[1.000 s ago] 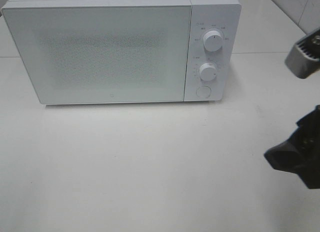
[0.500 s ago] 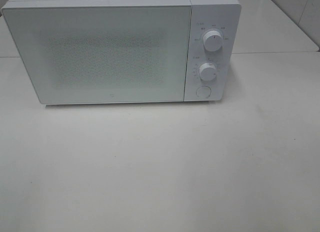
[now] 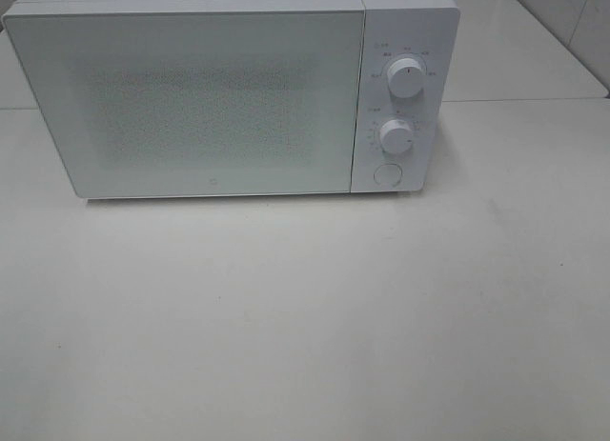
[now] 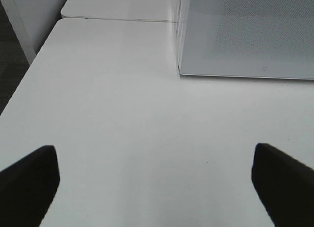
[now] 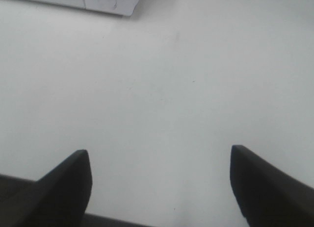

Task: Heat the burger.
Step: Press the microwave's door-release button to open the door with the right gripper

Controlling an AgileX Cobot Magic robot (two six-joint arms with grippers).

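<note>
The burger shows in none of the views, so where it lies cannot be told. The left fingers point(image 4: 29, 180) stand spread as wide as they go, with nothing between them but bare white surface point(image 3: 305, 317). The right fingers point(image 5: 59, 188) are also well apart and hold nothing, hanging over the same surface. Ahead of the left fingers, well apart from them, is the front lower corner of a white microwave point(image 3: 191, 98) with its door point(image 3: 200, 103) shut. Ahead of the right fingers, also well apart, is the microwave's control-side corner. On that side panel sit an upper knob point(image 3: 407, 79), a lower knob point(image 3: 396, 136) and a round button point(image 3: 387, 173) below them.
</note>
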